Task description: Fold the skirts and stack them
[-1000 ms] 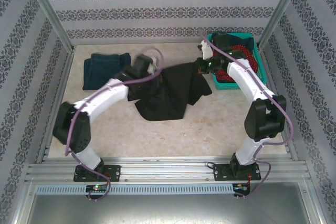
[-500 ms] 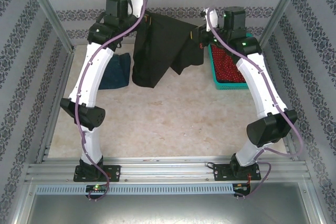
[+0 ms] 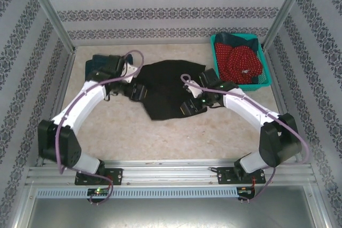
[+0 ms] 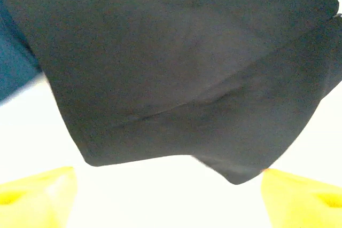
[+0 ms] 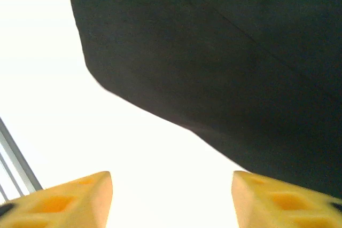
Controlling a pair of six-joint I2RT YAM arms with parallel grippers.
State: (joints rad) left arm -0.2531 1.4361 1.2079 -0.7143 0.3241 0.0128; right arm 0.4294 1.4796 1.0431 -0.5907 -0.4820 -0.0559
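Desk (image 3: pixel 214 137): pale beige marbled top, bounded at the near edge by ribbed aluminium rails (image 3: pixel 171 177) where both arm bases are bolted. Enclosure: three walls (image 3: pixel 160 12) papered white with dark ornamental bands, and slanted metal posts (image 3: pixel 51 12) at the far corners. Black skirt (image 3: pixel 165 92) — plain, lying spread and rumpled on the middle of the desk toward the far side, with a crease across it and one corner pointing to the near side. Denim skirt (image 3: pixel 95 68): dark blue, folded, at the far left of the desk, partly behind the left arm and near the black one. Teal basket (image 3: pixel 265 76): plastic, in the far right corner; it holds the red dotted skirt (image 3: pixel 240 63), bunched, with a dark blue cloth (image 3: pixel 231 38) at its far end. Left pincer (image 3: pixel 136 90): above the black skirt's left edge; its yellow fingertips (image 4: pixel 35 196) stand wide apart with bare desk between them, gripping nothing. Right pincer (image 3: pixel 188 105): at the skirt's near right edge — its yellow fingertips (image 5: pixel 69 198) are likewise spread, nothing between them, the cloth just ahead.
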